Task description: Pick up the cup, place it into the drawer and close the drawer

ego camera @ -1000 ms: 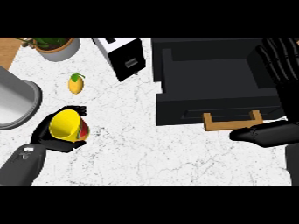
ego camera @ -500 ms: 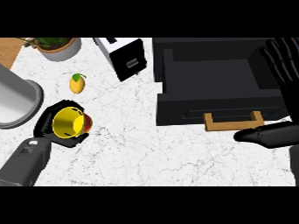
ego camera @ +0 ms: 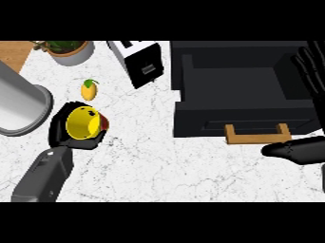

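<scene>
Tilted further open-side up, yellow cup [ego camera: 83, 124] with red base sits clasped in left robot hand [ego camera: 68, 138].

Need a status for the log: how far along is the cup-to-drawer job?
Done: the left hand is curled round the yellow cup. In hand: the cup sits left of the open drawer, not over it. Left: place it inside and close the drawer. The right hand rests open at the drawer's right.
</scene>
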`<control>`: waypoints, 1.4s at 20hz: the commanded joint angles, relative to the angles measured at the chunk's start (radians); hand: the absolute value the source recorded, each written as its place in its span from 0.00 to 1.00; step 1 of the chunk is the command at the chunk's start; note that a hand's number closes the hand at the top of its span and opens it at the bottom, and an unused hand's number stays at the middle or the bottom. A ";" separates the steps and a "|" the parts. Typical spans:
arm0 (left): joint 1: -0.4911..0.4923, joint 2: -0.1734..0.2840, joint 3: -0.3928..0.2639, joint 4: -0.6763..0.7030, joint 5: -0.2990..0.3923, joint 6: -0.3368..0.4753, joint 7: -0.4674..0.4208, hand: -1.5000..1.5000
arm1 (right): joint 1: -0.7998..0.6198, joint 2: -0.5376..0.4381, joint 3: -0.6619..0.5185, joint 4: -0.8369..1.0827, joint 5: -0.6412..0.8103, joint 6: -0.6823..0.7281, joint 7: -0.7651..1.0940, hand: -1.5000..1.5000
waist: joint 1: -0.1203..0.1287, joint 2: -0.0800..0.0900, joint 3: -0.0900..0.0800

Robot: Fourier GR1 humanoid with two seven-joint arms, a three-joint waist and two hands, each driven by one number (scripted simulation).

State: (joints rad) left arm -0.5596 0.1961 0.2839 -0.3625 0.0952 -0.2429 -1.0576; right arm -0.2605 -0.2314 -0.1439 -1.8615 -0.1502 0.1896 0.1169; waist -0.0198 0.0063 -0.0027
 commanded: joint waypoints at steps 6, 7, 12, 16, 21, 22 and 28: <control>-0.055 -0.132 -0.072 -0.257 -0.009 0.106 0.075 1.00 | 0.043 -0.003 -0.015 -0.021 0.016 0.000 -0.004 0.00 | 0.026 -0.012 0.004; -0.122 -0.139 -0.070 -0.264 0.000 0.118 0.139 1.00 | 0.032 -0.015 -0.034 0.003 -0.005 0.012 -0.007 0.00 | 0.024 -0.011 0.004; -0.238 -0.193 -0.144 -0.433 0.015 0.175 0.394 1.00 | -0.014 -0.012 -0.025 0.030 0.017 -0.008 0.004 0.00 | 0.033 -0.017 0.004; -0.379 -0.194 -0.186 -0.436 0.017 0.281 0.524 1.00 | -0.032 -0.014 -0.037 0.115 0.030 0.008 -0.067 0.00 | 0.019 -0.008 0.004; -0.509 -0.196 -0.266 -0.487 0.038 0.421 0.704 1.00 | 0.003 0.003 -0.020 0.040 0.045 -0.019 -0.028 0.00 | 0.005 -0.010 0.003; -0.533 -0.196 -0.271 -0.439 0.028 0.440 0.669 1.00 | -0.013 0.005 -0.003 0.019 0.045 -0.018 -0.007 0.00 | 0.000 -0.006 0.003; -0.686 -0.196 -0.366 -0.264 0.113 0.563 0.796 1.00 | -0.028 -0.001 -0.022 0.076 0.039 -0.002 -0.056 0.00 | -0.018 0.000 0.004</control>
State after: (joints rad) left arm -1.1681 0.0016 -0.0139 -0.7048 0.1603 0.2425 -0.3299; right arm -0.2602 -0.2229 -0.1558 -1.8164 -0.1151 0.1855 0.0742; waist -0.0285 0.0030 0.0008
